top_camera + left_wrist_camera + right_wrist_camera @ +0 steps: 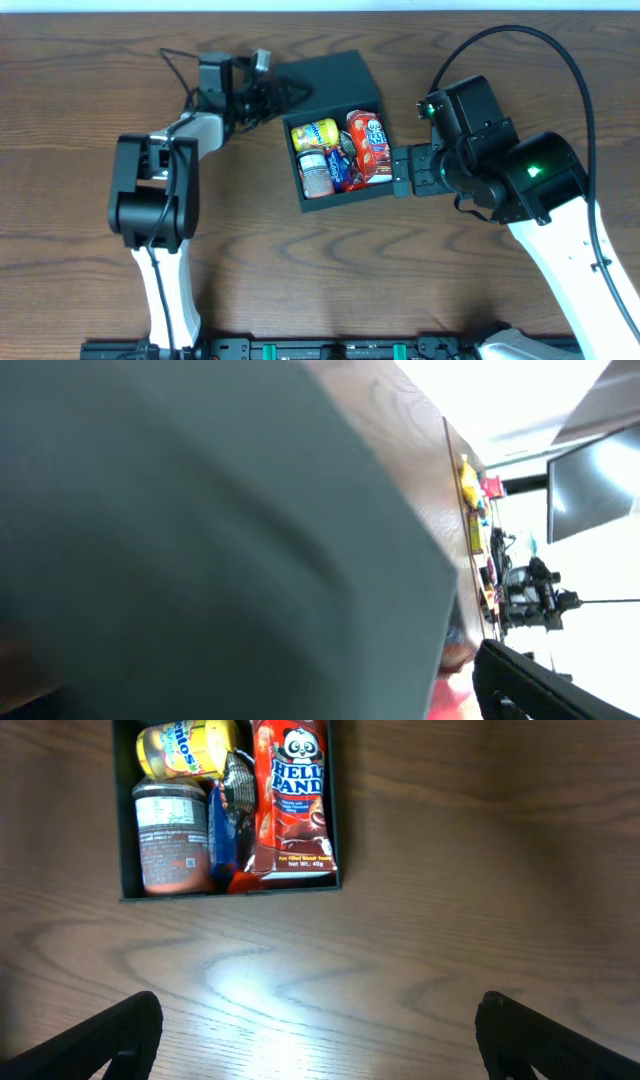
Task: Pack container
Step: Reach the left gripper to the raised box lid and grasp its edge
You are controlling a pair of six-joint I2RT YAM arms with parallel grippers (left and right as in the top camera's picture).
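Wood-grain table (500, 60) all round, and the container (230, 894) sits just ahead of the right gripper (320, 1055), whose jaws are spread wide with only bare wood between them. It looks parked high above the table, clear of the box wall, I'd say. Over at the left gripper (285, 97), the hinged lid (335, 78) is right up against the fingers and fills its camera. The jaws are spread wide there too, so it's propping the lid rather than pinching it. The mouth faces up, the lid leans back off the side nearest the left gripper, and the box sits skewed to the table edge. It's square, so no real long axis. Inside, the red packet (293, 800) runs lengthwise away from the right fingers. The yellow can (185, 748) and grey can (170, 835) lie alongside.
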